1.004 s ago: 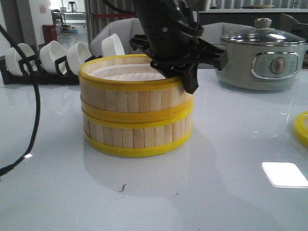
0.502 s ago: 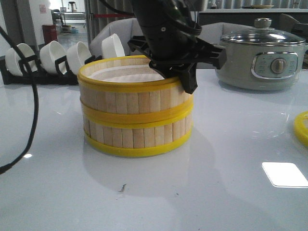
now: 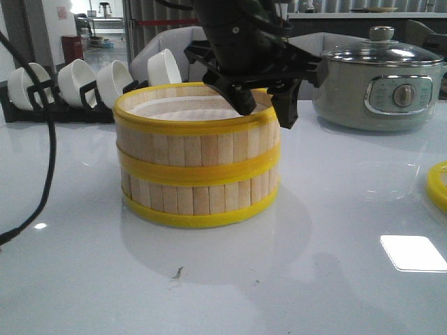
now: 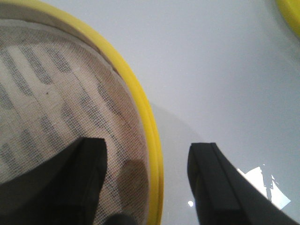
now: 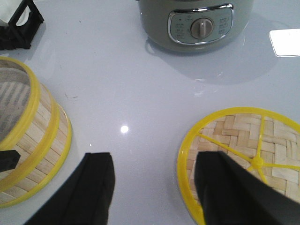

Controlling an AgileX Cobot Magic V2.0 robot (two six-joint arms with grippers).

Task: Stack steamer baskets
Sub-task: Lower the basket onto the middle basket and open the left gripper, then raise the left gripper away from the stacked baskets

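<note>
- left gripper (image 3: 264,106) open, jaws spread wide, straddling right-hand rim of the top steamer basket (image 3: 192,136); one finger inside over the liner, other outside the wall; holding nothing
- left wrist view: inner finger (image 4: 89,164) over the white liner (image 4: 51,103), outer finger (image 4: 211,178) over bare table; yellow rim runs between them, gap visible on both sides
- right gripper (image 5: 152,187) open wide, empty, hanging above bare table between the stack and the woven lid (image 5: 243,154)
- top basket sits on bottom steamer basket (image 3: 199,199), two tiers stacked, centre-left of the table (image 3: 335,230); yellow rims meet in a slightly uneven band, sitting a bit higher on the right side
- baskets: light vertical wooden slats, yellow rims top and bottom, liner inside the top one
- room: open glossy table near and to the right of stack; lid with yellow rim lies flat at far right edge, well apart from stack
- grey-green electric pot (image 3: 380,87) with glass lid, far right, behind the gripper
- white bowls (image 3: 77,80) in black rack, far left, just behind stack
- black cable (image 3: 49,153) hangs down left side
</note>
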